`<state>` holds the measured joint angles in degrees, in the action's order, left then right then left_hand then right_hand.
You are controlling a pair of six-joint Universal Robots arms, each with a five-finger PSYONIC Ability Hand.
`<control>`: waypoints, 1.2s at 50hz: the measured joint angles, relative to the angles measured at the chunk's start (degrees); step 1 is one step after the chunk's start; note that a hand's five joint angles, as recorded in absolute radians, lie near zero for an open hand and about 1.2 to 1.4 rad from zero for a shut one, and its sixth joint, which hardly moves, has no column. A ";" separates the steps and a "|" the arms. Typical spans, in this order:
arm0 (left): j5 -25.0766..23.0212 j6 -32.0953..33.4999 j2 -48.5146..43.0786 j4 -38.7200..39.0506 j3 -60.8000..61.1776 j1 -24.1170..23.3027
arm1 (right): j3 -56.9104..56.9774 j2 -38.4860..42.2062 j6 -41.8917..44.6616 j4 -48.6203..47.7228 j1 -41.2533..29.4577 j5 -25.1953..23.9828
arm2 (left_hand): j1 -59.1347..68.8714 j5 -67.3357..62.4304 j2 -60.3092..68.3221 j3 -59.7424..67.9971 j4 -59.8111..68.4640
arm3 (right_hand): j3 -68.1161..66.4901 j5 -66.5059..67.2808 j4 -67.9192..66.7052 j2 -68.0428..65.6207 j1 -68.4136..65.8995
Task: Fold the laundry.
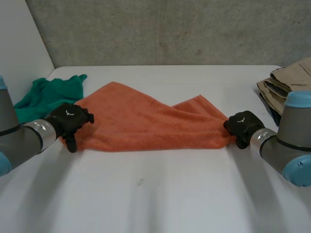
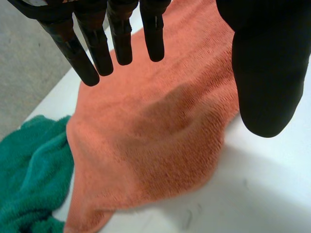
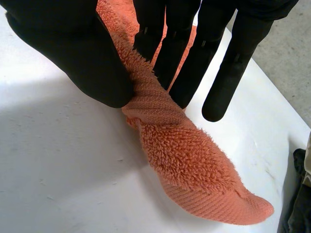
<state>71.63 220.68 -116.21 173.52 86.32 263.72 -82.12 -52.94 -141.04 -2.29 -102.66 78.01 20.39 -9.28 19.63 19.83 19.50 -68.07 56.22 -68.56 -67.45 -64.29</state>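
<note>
A: Surface and room?
B: Smooth white table [image 1: 160,194], with a grey concrete wall [image 1: 170,29] behind it.

A: Task item?
B: Orange towel [image 1: 146,121], looped terry, lies rumpled mid-table and narrows toward its right end.

A: Near the towel?
B: Bunched green cloth [image 1: 46,94] just beside its left end. Folded beige garments [image 1: 286,82] well beyond its right end.

A: Hands?
B: Left hand [image 1: 70,119] at the towel's left end, fingers straight, thumb spread, gripping nothing. Right hand [image 1: 241,125] pinches the bunched right corner between thumb and fingers.

Head camera overlooks table [image 1: 170,194]; close wrist cameras both share its towel [image 1: 146,121].
</note>
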 measured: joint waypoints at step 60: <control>-2.77 -28.47 37.57 11.25 11.35 -5.49 | 17.09 -21.84 -11.88 19.07 9.03 -4.98 | 43.98 -47.52 48.92 48.13 49.05 | -0.09 0.00 -0.12 0.00 0.00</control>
<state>68.85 192.21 -78.64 184.77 97.66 258.23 -65.02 -74.79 -152.92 16.78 -93.64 73.03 64.37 -56.80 68.55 67.96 68.55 -68.15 56.22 -68.68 -67.45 -64.29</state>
